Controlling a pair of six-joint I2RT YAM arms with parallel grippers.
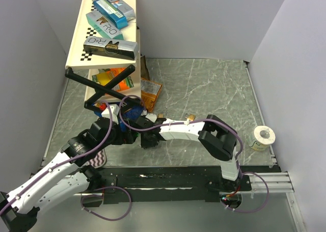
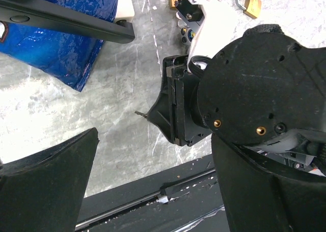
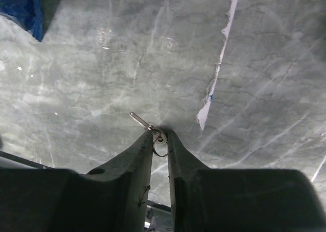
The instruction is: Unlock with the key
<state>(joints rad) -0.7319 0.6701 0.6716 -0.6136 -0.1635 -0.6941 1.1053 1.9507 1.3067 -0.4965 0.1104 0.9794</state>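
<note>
Our right jaws (image 3: 159, 135) stand nearly together, pinching the thin ring of the key (image 3: 143, 123) between their tips. The blade pokes out ahead and to the left of them, low over the grey desk (image 3: 254, 63). Our left jaws (image 2: 153, 158) are spread wide and hold nothing. They hang close beside the right jaws, and the blade tip shows between the two.

We judge the hold a weak one. The tips bite the ring and not the blade, so the blade can swing on the ring as soon as we lift. It may then droop or turn away from a keyhole. The ring is narrow wire, and a small sideways pull could squeeze it out of the tips and drop the key on the desk.

The two arms are crowded together here, and a careless swing of either could knock the other and jar the key loose. Two brass padlocks (image 2: 250, 5) lie well beyond the right jaws, so the key has some way to travel on this grip.
</note>
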